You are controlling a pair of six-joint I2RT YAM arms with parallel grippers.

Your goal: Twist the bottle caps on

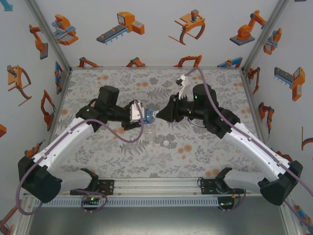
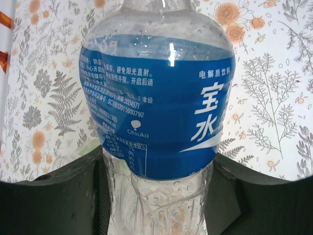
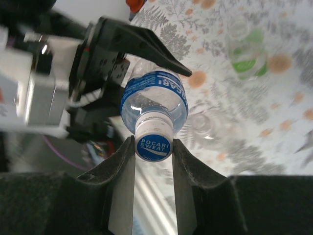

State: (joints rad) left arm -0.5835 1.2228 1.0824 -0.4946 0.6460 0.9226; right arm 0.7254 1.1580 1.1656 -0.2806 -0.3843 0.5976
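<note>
The left claw (image 1: pixel 141 117) is clenched on the transparent plastic bottle with a blue label (image 2: pixel 156 112), holding it sideways above the grey floral-patterned table cover (image 1: pixel 98 83). In the left wrist view the bottle's lower body sits between that claw's two dark fingers (image 2: pixel 54 200), and its neck points away from the claw. The right claw (image 1: pixel 160 116) faces the left one, nose to nose, and grips the round blue plastic screw cap (image 3: pixel 153 148) printed with white letters. Its two black fingers (image 3: pixel 122 176) press on the cap from either side, and the cap sits on the bottle's white neck, straight ahead of the claw. A plain clear plastic bottle (image 1: pixel 151 131) rests on the cover just beneath the two meeting claws, towards the arm bases. Whether it stands or lies I cannot tell. A small white round cap (image 1: pixel 166 143) lies on the cover just beside that bottle, on the right claw's side and nearer the bases. In the right wrist view a green-tinted transparent bottle (image 3: pixel 247 54) sits on the cover, well beyond the right claw and off to one side of it.
</note>
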